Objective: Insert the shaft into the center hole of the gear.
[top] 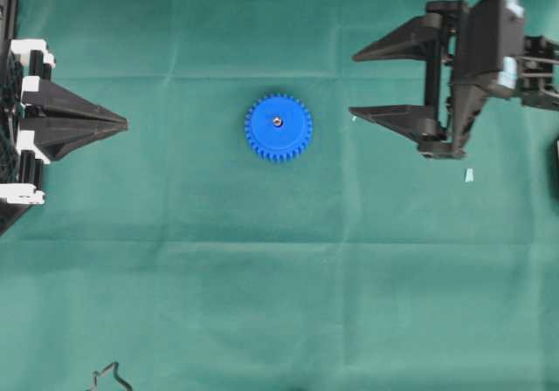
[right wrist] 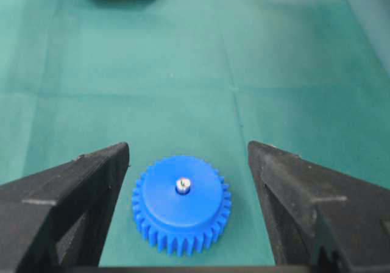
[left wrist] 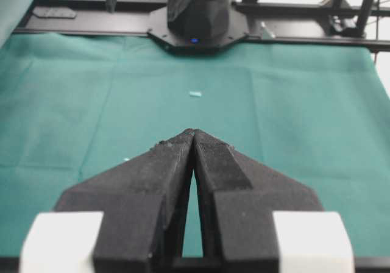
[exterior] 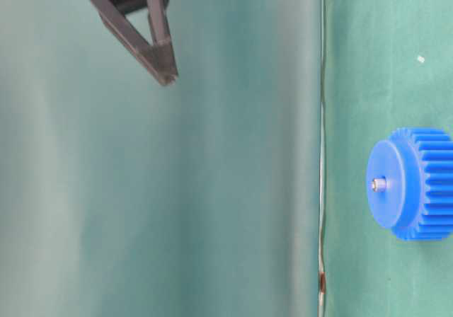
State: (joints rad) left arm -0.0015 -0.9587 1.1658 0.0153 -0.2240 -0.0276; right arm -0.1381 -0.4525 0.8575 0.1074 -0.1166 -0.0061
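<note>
The gear (top: pixel 279 127) is seen at frame centre on the surface (top: pixel 262 277), the shaft (top: pixel 277 121) seated in its center hole, between the spread right fingers (top: pixel 397 40) and closed left fingers (top: pixel 105 122), untouched.

Creased green cloth (top: pixel 279 277) over table

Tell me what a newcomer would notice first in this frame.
The bright blue gear lies flat mid-cloth, with the silvery shaft standing in its center hole. The right end effector hangs open to the gear's right, clear of it. The left end effector sits shut at the overhead view's left edge.
</note>
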